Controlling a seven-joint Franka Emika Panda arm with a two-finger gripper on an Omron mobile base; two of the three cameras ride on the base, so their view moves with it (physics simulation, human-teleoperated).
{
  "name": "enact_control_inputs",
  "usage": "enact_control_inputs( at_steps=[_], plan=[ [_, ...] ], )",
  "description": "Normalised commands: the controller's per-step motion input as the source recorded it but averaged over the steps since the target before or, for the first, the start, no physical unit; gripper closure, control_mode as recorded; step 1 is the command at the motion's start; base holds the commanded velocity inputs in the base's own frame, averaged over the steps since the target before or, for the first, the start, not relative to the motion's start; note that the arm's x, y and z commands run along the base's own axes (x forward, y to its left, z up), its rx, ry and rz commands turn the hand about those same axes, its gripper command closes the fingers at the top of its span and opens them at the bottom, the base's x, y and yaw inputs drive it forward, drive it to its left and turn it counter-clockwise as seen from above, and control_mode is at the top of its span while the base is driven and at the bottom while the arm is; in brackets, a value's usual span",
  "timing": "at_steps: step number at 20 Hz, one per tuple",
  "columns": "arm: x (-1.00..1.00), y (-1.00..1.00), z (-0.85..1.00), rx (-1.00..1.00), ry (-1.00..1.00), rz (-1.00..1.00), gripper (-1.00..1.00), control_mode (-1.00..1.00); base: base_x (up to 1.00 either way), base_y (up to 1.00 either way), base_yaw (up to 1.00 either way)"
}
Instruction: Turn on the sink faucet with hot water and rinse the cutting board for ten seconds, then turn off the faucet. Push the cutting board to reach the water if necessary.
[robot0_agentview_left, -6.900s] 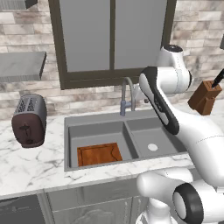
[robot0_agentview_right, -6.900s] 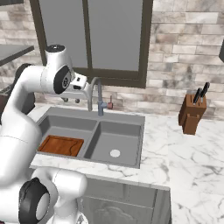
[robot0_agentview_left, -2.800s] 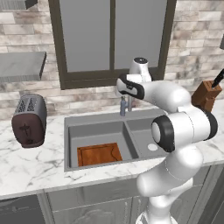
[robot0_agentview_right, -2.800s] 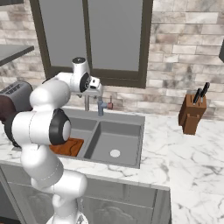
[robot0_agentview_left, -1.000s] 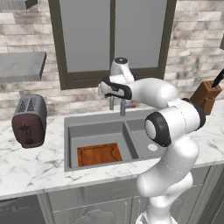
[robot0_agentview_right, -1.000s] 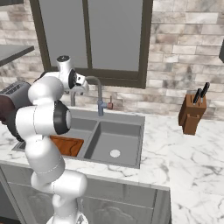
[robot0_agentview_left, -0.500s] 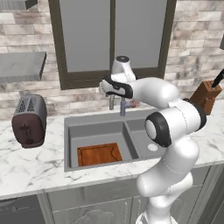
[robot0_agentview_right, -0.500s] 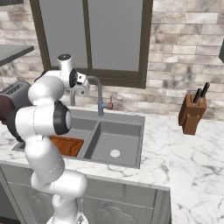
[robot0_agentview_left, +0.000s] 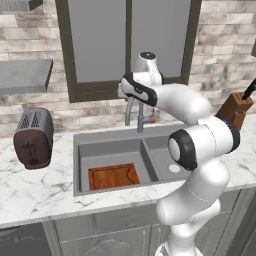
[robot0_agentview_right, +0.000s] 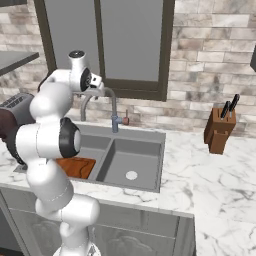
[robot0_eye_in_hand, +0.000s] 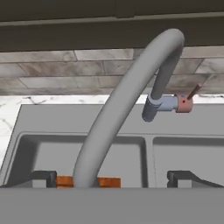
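The sink faucet (robot0_agentview_left: 131, 106) arches from the back rim of the sink (robot0_agentview_left: 107, 190), its spout end over the left basin. Its small reddish-tipped lever (robot0_eye_in_hand: 187, 101) sticks out at the base. My gripper (robot0_agentview_left: 122, 91) is open beside the top of the arch (robot0_agentview_right: 101, 92). In the hand view the spout (robot0_eye_in_hand: 124, 107) runs down between the gripper's (robot0_eye_in_hand: 113, 179) two spread fingertips (robot0_eye_in_hand: 43, 178), untouched. The cutting board (robot0_agentview_left: 113, 176) lies flat on the floor of the left basin, partly behind my arm in the right base view (robot0_agentview_right: 75, 167). No water is in view.
A toaster (robot0_agentview_left: 33, 137) stands on the counter left of the sink. A brown knife block (robot0_agentview_right: 220, 127) stands at the right by the brick wall. A window frame sits right behind the faucet. The right basin has a round drain (robot0_agentview_right: 131, 175).
Over the last seconds my hand has swung left to the faucet's arch. In the last second it has risen and moved a little to the right, and the gripper stays open.
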Motion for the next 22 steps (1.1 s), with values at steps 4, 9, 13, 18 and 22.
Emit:
enact_control_inputs(
  at_steps=[4, 9, 13, 18, 22],
  plan=[
    [-0.29, -0.30, 0.42, 0.02, 0.00, 0.00, -1.00, -1.00, 0.00, 0.00, 0.00],
    [-0.47, -0.67, 0.18, 0.03, 0.00, 0.03, -1.00, -1.00, 0.00, 0.00, 0.00],
    [-0.31, -0.81, -0.01, 0.00, -0.05, 0.06, -1.00, -1.00, 0.00, 0.00, 0.00],
    [-0.19, -0.76, -0.21, 0.00, -0.10, 0.08, -1.00, -1.00, 0.00, 0.00, 0.00],
    [-0.02, -0.58, -0.36, 0.00, -0.20, 0.08, -1.00, -1.00, 0.00, 0.00, 0.00]
  ],
)
